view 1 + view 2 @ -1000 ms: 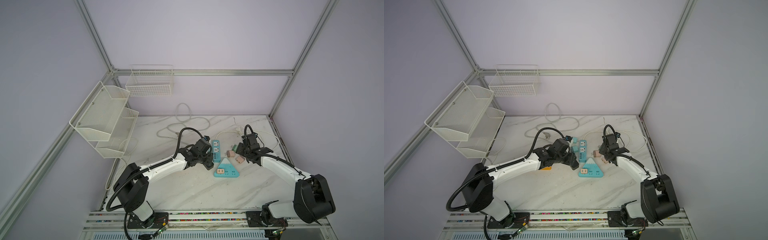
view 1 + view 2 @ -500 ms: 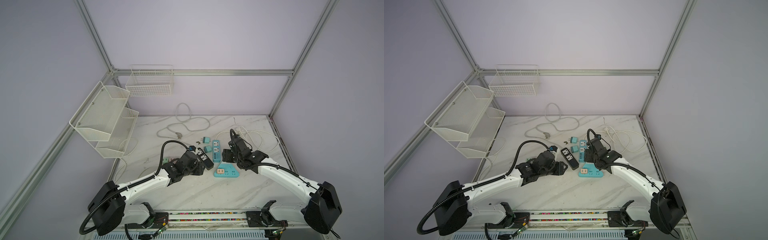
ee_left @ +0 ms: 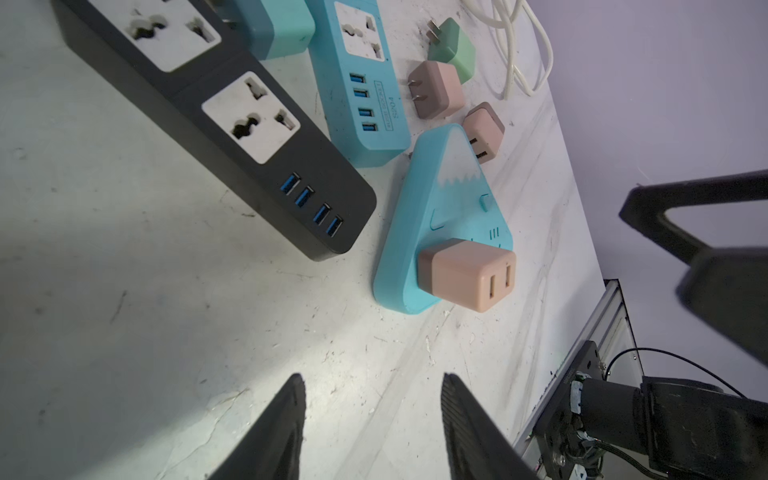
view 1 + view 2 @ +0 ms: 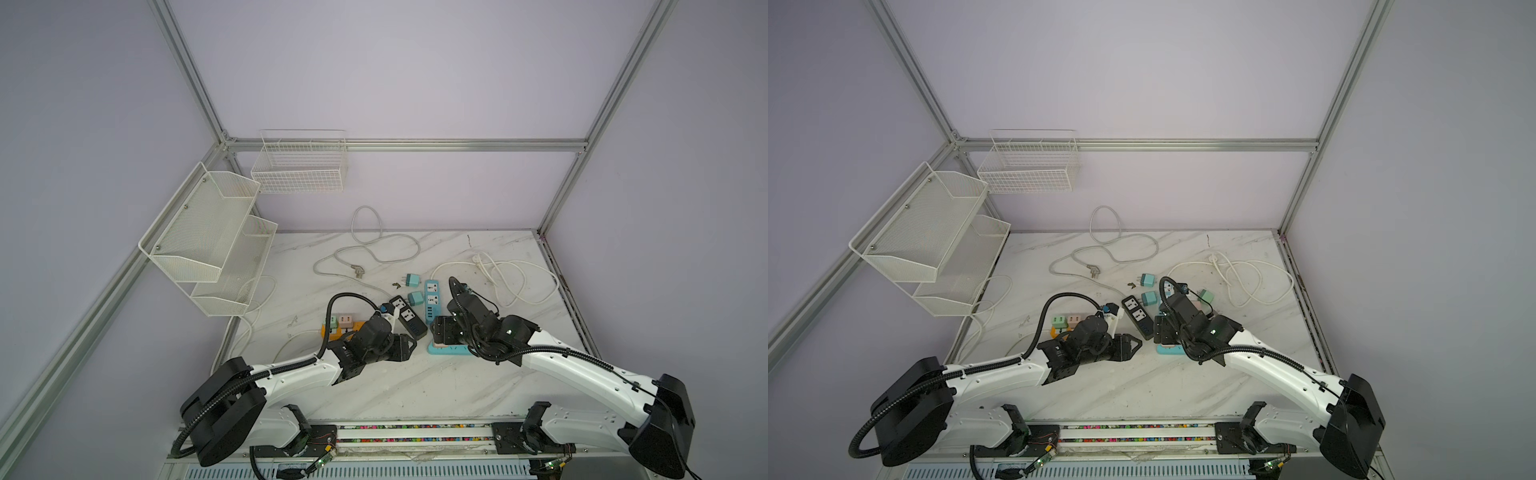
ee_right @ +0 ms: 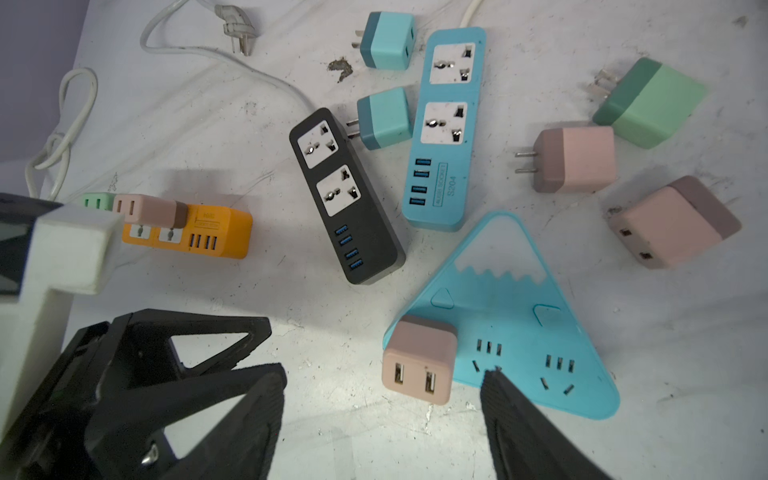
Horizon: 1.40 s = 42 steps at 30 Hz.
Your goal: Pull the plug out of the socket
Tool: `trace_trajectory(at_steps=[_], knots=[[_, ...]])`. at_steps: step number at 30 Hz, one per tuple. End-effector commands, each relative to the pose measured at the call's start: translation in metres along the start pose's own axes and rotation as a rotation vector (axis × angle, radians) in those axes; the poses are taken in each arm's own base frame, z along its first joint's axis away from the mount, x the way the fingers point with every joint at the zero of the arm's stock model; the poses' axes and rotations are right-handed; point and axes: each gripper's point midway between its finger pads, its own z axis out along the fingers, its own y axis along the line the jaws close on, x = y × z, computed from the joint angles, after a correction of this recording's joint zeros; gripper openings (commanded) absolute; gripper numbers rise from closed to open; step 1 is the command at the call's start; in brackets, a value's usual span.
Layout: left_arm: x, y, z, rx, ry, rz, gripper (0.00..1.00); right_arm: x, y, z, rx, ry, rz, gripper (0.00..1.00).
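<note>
both jaws spread empty, drawn back toward pink plug (image 5: 417, 361) in triangular socket (image 5: 519, 316).

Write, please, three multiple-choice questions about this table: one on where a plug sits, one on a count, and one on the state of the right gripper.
1. Where is the pink plug nearest the right gripper plugged in?
A) black strip
B) triangular blue socket
C) long blue strip

2. How many plugs sit in the orange strip?
A) none
B) one
C) two

3. How is the right gripper?
A) open, holding nothing
B) shut on the pink plug
C) shut on a cable

Answers:
1 B: the plug stands on one corner of the triangle.
2 C: a green plug and a second pink plug stand in it side by side.
3 A: its fingers stand wide apart, with a gap to the plug on each side.
</note>
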Motion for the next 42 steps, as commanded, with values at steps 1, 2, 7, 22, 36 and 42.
trace_trajectory(at_steps=[1,2,7,22,36,42], knots=[[0.0,-0.014,0.008,0.077,-0.021,0.026,0.52,0.016,-0.01,0.007,0.073,0.033,0.01,0.79],[0.001,-0.013,0.011,0.076,-0.018,0.024,0.52,0.018,-0.013,0.009,0.095,0.035,0.009,0.79],[0.012,-0.015,0.026,0.09,0.015,0.029,0.51,0.032,-0.017,0.021,0.138,0.082,-0.009,0.8],[0.009,-0.014,0.052,0.091,-0.006,0.007,0.45,0.043,-0.034,0.033,0.256,0.117,-0.025,0.73],[0.0,-0.024,0.065,0.115,-0.009,0.047,0.42,0.043,-0.026,0.051,0.26,0.13,-0.034,0.66],[-0.005,-0.028,0.063,0.128,-0.024,0.062,0.41,0.04,-0.026,0.055,0.28,0.127,-0.039,0.64]])
